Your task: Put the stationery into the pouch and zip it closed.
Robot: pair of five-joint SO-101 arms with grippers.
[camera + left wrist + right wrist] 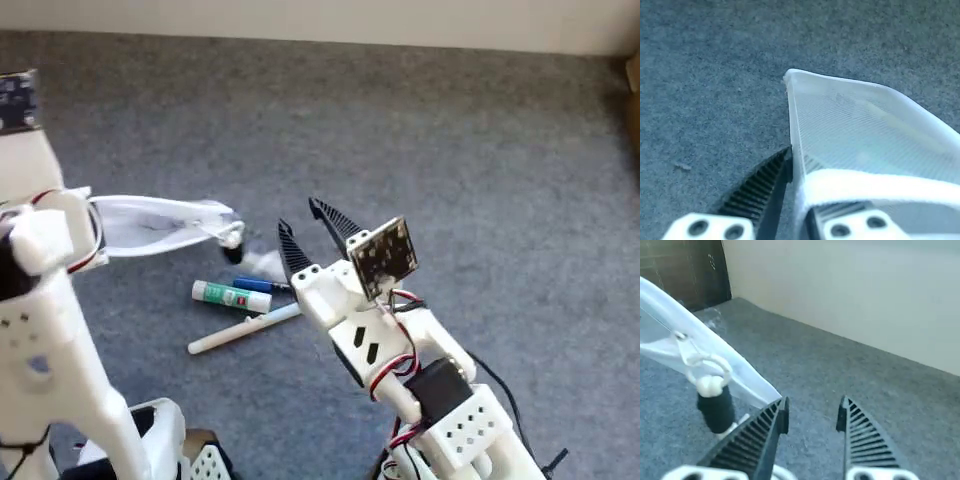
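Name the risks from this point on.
1. The left gripper pinches the pouch by one edge only; it may slip when items are pushed in.
2. The open right gripper sits close to the zipper pull and might snag its loop.
3. The glue stick, blue pen and white pen lie bunched together on the carpet; grasping one could roll the others away.

Soft, even light falls on the carpet (pixel 480 150) in the high view, with only faint shadows. The pouch (pixel 860 130) glares pale in the left wrist view. The right wrist view's wall (pixel 865 290) is bright, its corner dark.
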